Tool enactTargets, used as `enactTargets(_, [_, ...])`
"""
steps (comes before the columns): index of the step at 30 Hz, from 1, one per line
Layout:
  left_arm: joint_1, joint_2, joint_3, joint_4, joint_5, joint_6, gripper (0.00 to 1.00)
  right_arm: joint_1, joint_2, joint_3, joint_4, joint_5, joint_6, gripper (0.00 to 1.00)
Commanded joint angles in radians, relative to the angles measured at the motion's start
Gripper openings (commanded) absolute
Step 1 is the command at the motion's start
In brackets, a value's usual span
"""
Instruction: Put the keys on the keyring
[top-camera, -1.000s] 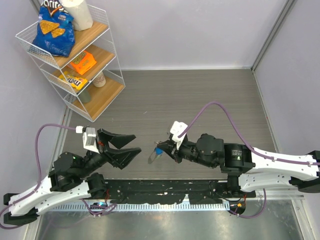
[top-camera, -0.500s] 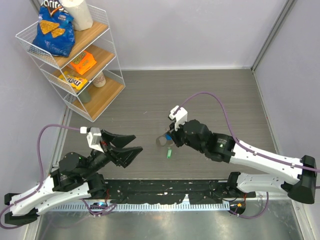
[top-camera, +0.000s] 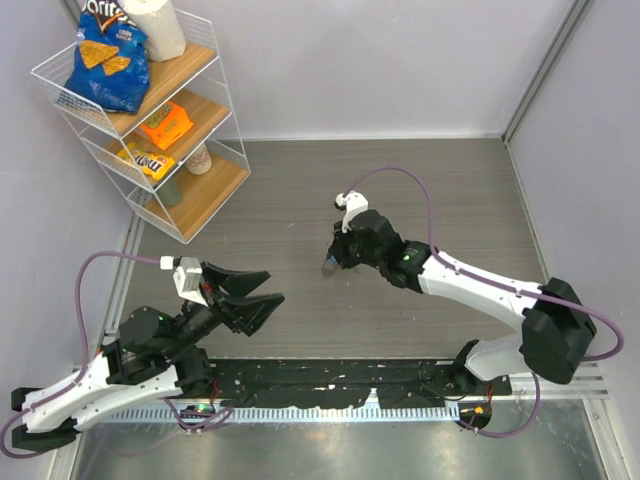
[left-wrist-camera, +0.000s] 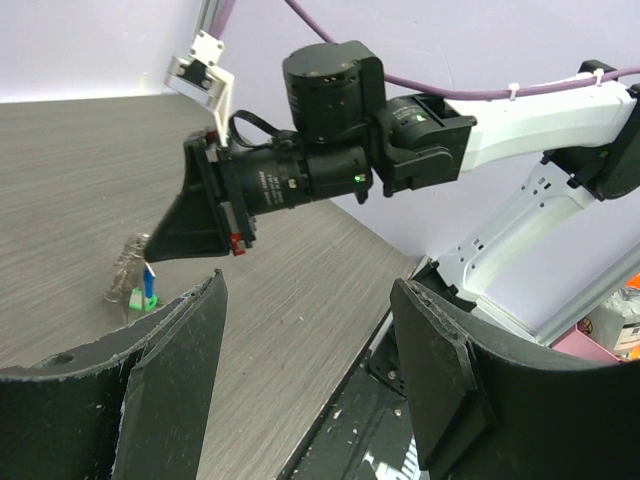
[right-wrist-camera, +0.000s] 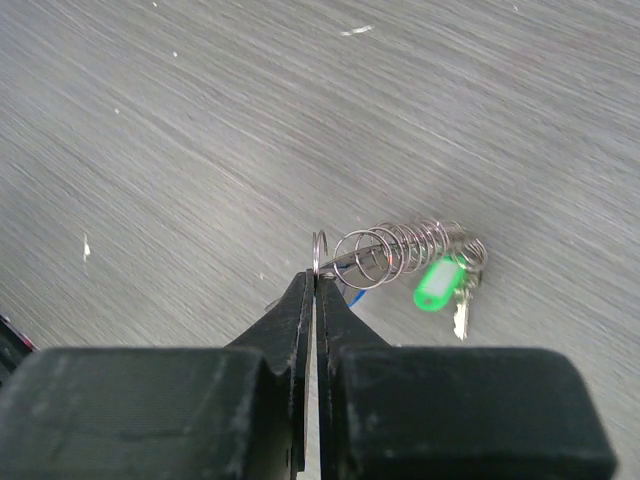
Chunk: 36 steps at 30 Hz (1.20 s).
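Note:
My right gripper (right-wrist-camera: 314, 276) is shut on the end loop of the keyring (right-wrist-camera: 405, 250), a thin silver wire coil stretched to the right of the tips. The green-headed key (right-wrist-camera: 437, 285) and its silver blade (right-wrist-camera: 460, 318) hang at the coil's far end. A bit of the blue key (right-wrist-camera: 350, 292) shows under the coil by the fingers. In the left wrist view the coil (left-wrist-camera: 125, 270) dangles from the right gripper (left-wrist-camera: 150, 258) with the blue key (left-wrist-camera: 149, 283) and the green key (left-wrist-camera: 136, 298) low by the table. My left gripper (top-camera: 272, 290) is open and empty, left of them.
A white wire shelf rack (top-camera: 60, 95) with snack bags stands at the far left. The black base rail (top-camera: 330, 385) runs along the near edge. The purple cable (top-camera: 400, 180) arcs over the right arm. Grey wood tabletop (top-camera: 420, 210) stretches behind the right gripper.
The right arm has swung away from the near edge toward the table's middle, carrying the keyring with the keys. The left arm has barely moved and stays open.

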Motion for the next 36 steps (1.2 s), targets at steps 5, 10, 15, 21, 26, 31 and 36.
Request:
enactTargets(5, [0.002,-0.032,-0.029,0.029,-0.022,-0.025,0.72,-0.038,0.179,0.109,0.049,-0.028,0.015,0.05])
enactTargets(10, [0.002,-0.043,-0.041,0.028,-0.028,-0.028,0.72,-0.040,0.302,0.169,0.077,-0.054,0.004,0.05])
enactTargets(15, [0.002,-0.059,-0.050,0.017,-0.040,-0.026,0.72,-0.040,0.397,0.223,0.100,-0.076,-0.007,0.05])
enactTargets(21, [0.002,-0.065,-0.058,0.014,-0.054,-0.031,0.72,-0.038,0.500,0.307,0.098,-0.052,-0.045,0.05])
enactTargets(26, [0.002,-0.059,-0.056,0.005,-0.063,-0.028,0.73,-0.038,0.509,0.327,0.113,-0.056,-0.062,0.26])
enactTargets(31, [0.001,-0.057,-0.055,0.002,-0.078,-0.022,0.75,-0.040,0.457,0.322,0.115,-0.027,-0.076,0.60])
enactTargets(36, [-0.001,-0.054,-0.041,-0.014,-0.086,-0.008,0.76,-0.040,0.351,0.300,0.100,-0.009,-0.073,0.71])
